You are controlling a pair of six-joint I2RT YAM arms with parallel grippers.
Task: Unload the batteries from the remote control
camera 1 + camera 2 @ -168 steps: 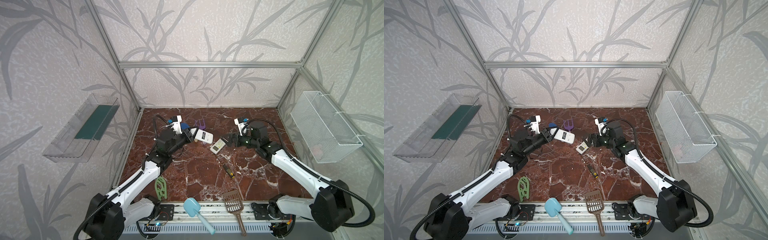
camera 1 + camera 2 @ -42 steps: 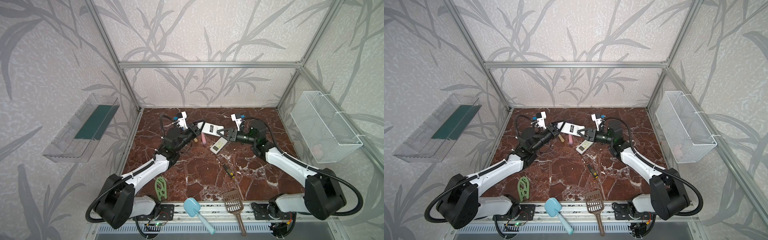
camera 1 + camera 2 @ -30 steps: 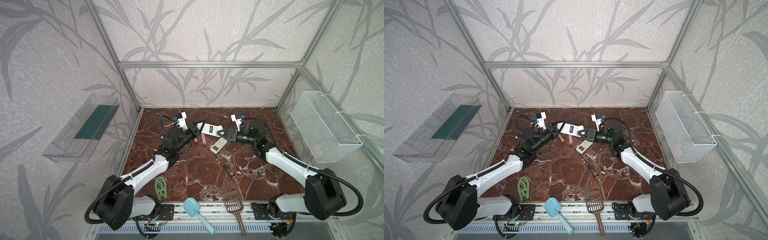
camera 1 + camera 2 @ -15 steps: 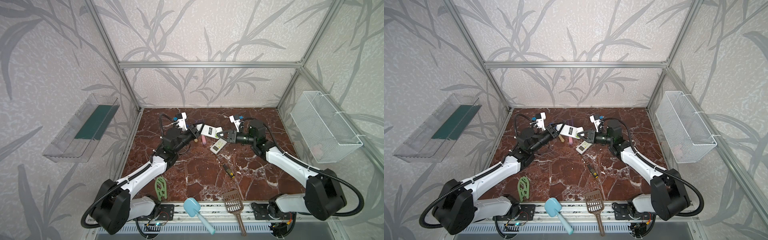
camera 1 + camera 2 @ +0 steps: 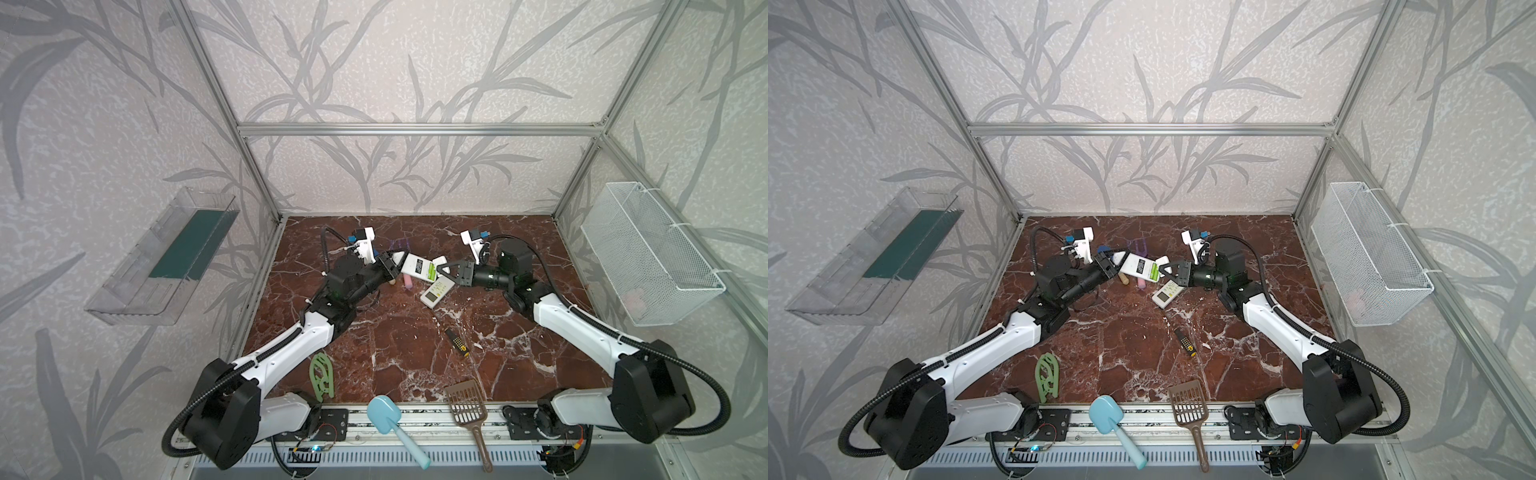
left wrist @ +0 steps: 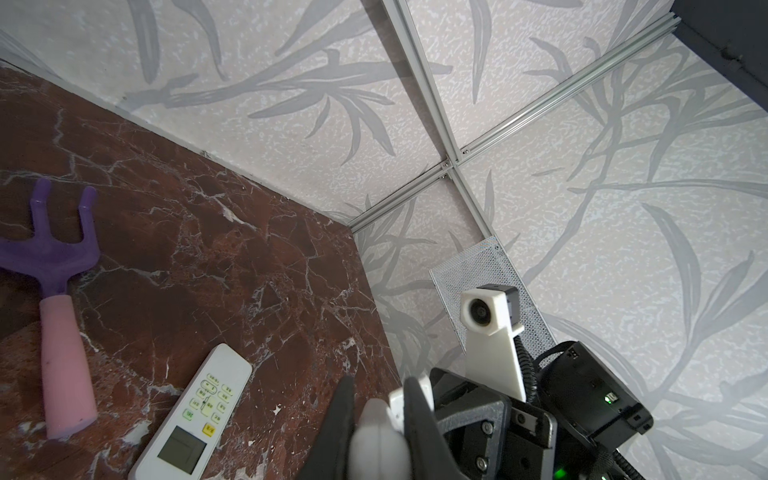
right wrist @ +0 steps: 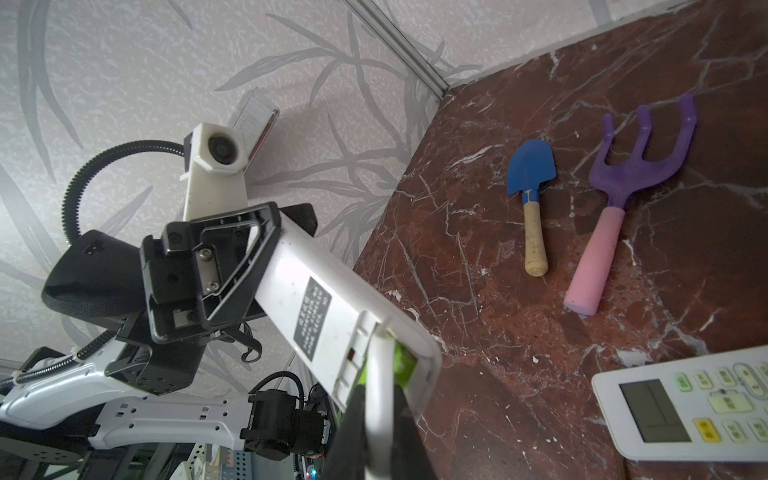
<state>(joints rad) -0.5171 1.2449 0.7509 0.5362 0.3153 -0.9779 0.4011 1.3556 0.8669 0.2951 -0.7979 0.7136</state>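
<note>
Your left gripper (image 5: 398, 262) clamps one end of the remote (image 5: 417, 266) above the counter (image 5: 415, 357), while your right gripper (image 5: 445, 269) pinches tight on its white cover (image 7: 376, 374), the green batteries (image 7: 405, 362) seated just beside those fingertips.

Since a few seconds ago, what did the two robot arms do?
The right end effector moved from beside the second remote over to the held remote and shut on its battery cover; green batteries show under it. The left end effector kept its grip and shifted the remote slightly sideways. The second remote, screwdriver and rake stayed put.
</note>
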